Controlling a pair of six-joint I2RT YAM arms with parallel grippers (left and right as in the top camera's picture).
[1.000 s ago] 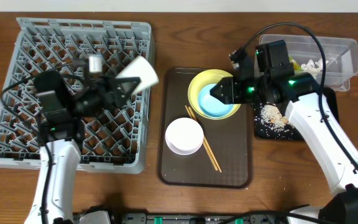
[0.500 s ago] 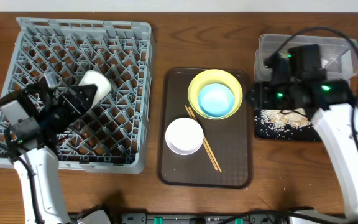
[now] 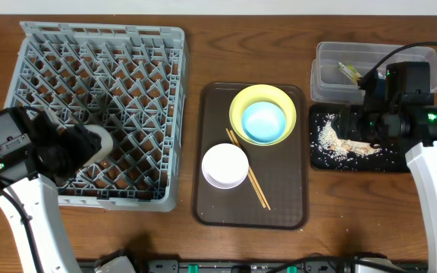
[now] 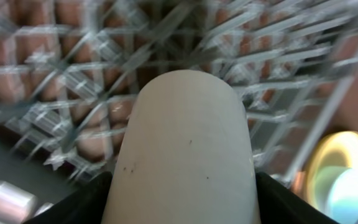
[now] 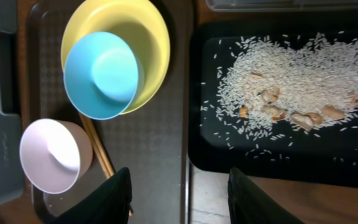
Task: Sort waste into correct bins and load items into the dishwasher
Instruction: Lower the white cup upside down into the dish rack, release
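Observation:
My left gripper (image 3: 78,145) is shut on the small white cup (image 3: 97,144), held low over the front left of the grey dish rack (image 3: 169,114); the cup (image 4: 188,149) fills the left wrist view. My right gripper (image 3: 353,121) is open and empty above the black tray (image 3: 389,161), which holds rice scraps (image 5: 291,78). The light blue bowl (image 3: 264,121) sits in the yellow plate (image 3: 243,102). The pale pink bowl (image 3: 225,165) and chopsticks (image 3: 253,182) lie on the brown tray (image 3: 203,205). The clear tub (image 3: 325,76) holds a wrapper (image 3: 348,70).
The brown serving tray stands between the rack and the black tray. The clear tub sits at the back right, touching the black tray's far edge. Cables run from both arms.
My left gripper carried the white cup leftward and down into the rack's front left area. My right gripper drew back from the yellow plate to above the black tray.

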